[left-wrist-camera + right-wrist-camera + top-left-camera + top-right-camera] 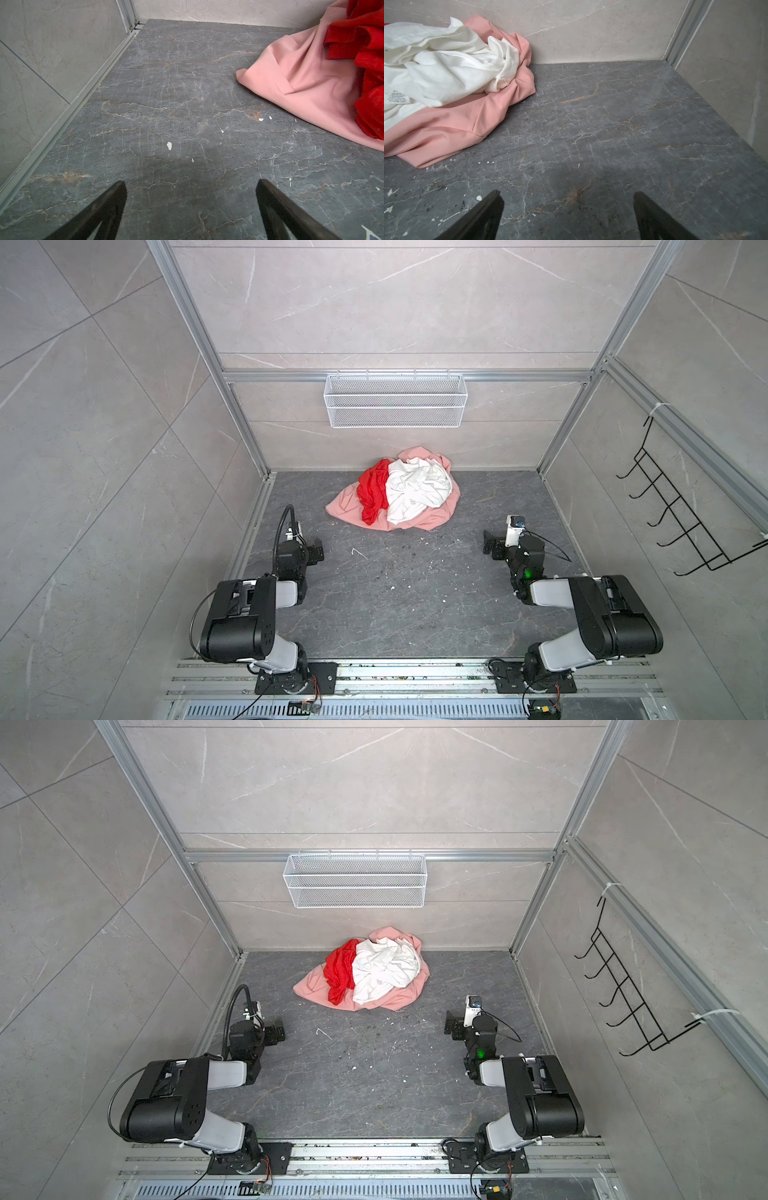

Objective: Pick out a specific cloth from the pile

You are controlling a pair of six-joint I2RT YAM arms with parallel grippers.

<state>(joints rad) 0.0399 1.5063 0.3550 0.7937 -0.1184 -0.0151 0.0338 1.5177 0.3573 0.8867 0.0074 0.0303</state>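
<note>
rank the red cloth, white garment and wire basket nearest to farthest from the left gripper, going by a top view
1. red cloth, leftmost of the three
2. white garment, just right of the red
3. wire basket, hung high at the back

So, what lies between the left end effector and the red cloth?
From the left end effector: bare grey floor, then the edge of the salmon-pink garment under the red cloth, seen in the left wrist view.

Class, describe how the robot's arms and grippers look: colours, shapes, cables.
The left arm and right arm: boxy black joints, pale grey links. The left gripper and right gripper: dark tapered fingers. Black ribbed hose on the left; green light on the right.
</note>
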